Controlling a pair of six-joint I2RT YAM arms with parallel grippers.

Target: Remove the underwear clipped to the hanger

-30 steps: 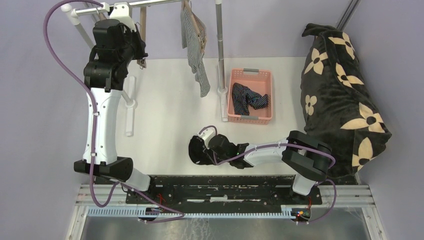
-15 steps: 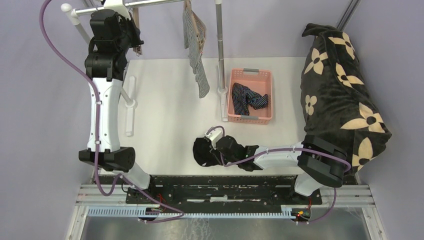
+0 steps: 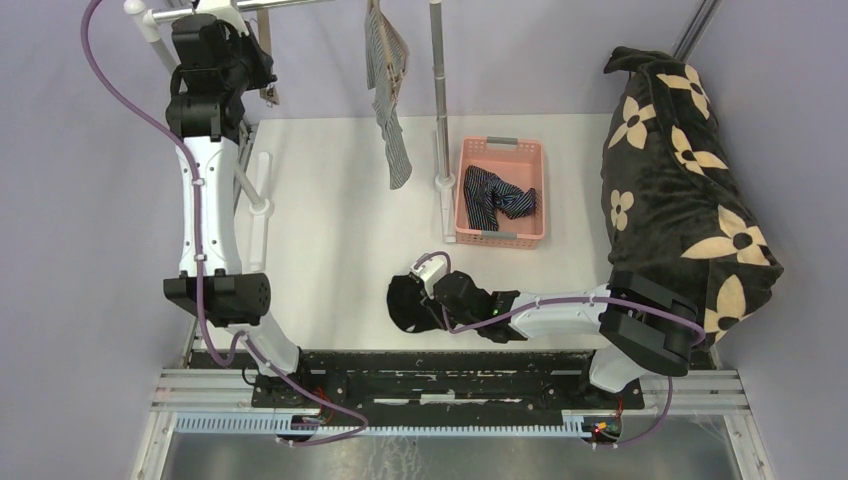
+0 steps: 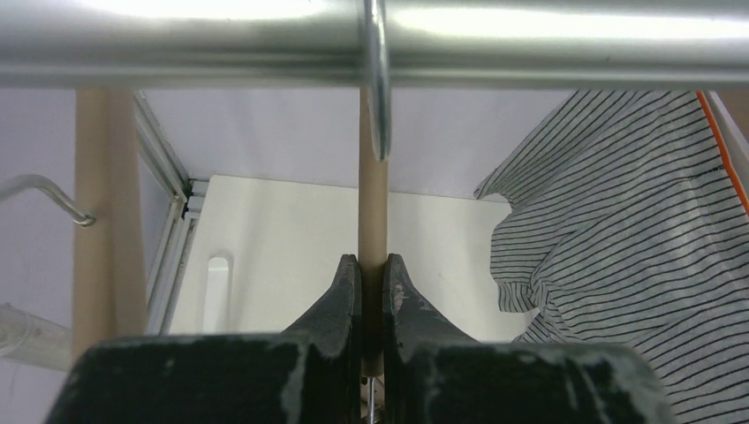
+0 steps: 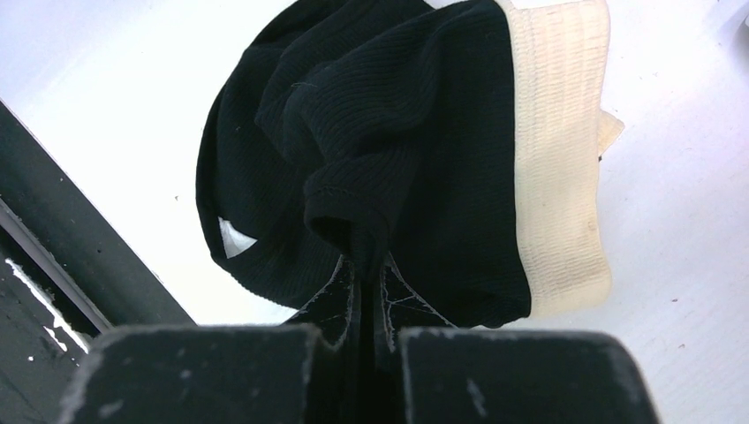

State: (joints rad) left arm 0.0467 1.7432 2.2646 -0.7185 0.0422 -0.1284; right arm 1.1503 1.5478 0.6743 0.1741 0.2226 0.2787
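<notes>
My left gripper (image 4: 372,265) is shut on a wooden bar of the hanger (image 4: 372,203), which hooks over the metal rail (image 4: 530,40). In the top view this gripper (image 3: 262,78) is high at the back left. The grey-and-white striped briefs (image 3: 390,125) hang from a wooden hanger on the rail, and show in the left wrist view (image 4: 618,238) to the right. My right gripper (image 5: 364,265) is shut on a fold of the black briefs (image 5: 389,150), which have a cream waistband and lie on the table near its front edge (image 3: 403,303). The navy striped briefs (image 3: 497,198) lie in the pink basket (image 3: 500,148).
A large black cushion with tan flowers (image 3: 680,190) fills the right side. The rack's upright pole (image 3: 440,100) stands just left of the basket, with white feet (image 3: 262,200) on the left. A black base rail (image 3: 440,370) runs along the near edge.
My left arm has moved back and left toward the rail, still shut on the hanger. The striped briefs have swung slightly. My right gripper shifted a little right with the black briefs, then stayed.
</notes>
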